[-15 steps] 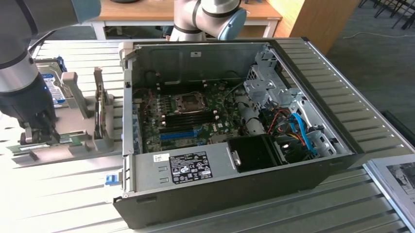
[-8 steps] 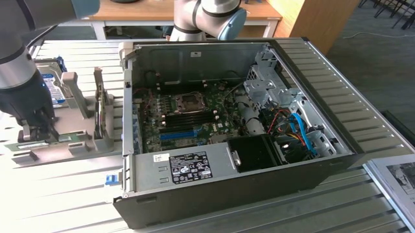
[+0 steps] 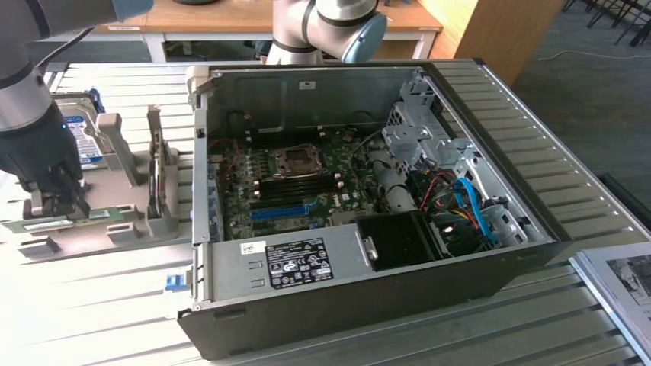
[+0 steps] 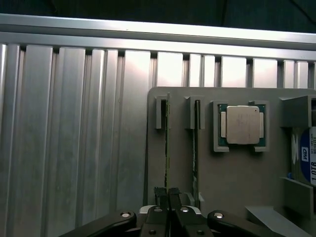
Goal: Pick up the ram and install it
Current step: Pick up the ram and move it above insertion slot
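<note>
1. Where things are: the ram (image 4: 167, 148) is held in the gripper just above the grey holder (image 4: 232, 182) on the ribbed metal table (image 4: 74, 123). That's off to the exterior view's left of the open computer case (image 3: 489, 252). A second stick (image 4: 196, 148) sits in the slot just beside it. The square processor chip (image 4: 242, 125) and the hard drive (image 4: 306, 158) sit further along the same holder.

2. The gripper (image 4: 167, 192) is just above the holder. Its fingers (image 4: 160, 195) are closed in tight with the ram's thin top edge pinched between them, near the middle of the stick. The stick looks like it's lifted out of its slot, not sitting in it.

3. Handling, my guess: super light, so weight is a non-issue. The board is stiff along its length but thin, so it won't like being twisted or levered sideways against the slot walls.

4. Fragile bits: the little chips on the faces and the contact edge at the bottom. Squeezing the flat faces across the thickness, like here, seems fine to me.

5. Grip spot: holding near one end would mean the far end could swing or tilt. A pinch near the middle, like here, should keep it more level, I reckon.

6. Slip risk: smooth board and narrow finger pads, so it could pivot in the grip. The neighbouring stick is close enough to bump.
</note>
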Action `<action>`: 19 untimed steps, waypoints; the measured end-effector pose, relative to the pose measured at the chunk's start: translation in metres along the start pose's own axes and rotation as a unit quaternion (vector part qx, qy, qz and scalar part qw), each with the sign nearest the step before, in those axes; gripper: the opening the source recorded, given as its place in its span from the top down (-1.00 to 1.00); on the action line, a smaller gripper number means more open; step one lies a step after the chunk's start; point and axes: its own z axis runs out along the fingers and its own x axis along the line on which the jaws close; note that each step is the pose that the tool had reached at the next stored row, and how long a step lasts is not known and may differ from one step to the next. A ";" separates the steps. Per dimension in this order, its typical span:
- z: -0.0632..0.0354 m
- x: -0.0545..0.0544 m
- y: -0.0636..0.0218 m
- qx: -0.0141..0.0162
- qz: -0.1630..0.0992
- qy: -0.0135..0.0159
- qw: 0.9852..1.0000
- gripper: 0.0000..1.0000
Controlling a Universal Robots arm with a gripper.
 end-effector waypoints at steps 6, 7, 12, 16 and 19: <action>-0.0074 0.000 0.0003 0.000 0.002 0.000 1.000 0.76; -0.0089 0.000 0.0004 0.000 0.002 0.000 1.000 0.76; -0.0168 0.000 0.0008 0.000 0.004 0.000 1.000 0.76; -0.0235 -0.001 0.0011 0.000 0.005 0.000 1.000 0.76; -0.0285 -0.001 0.0013 0.000 0.006 0.000 1.000 0.76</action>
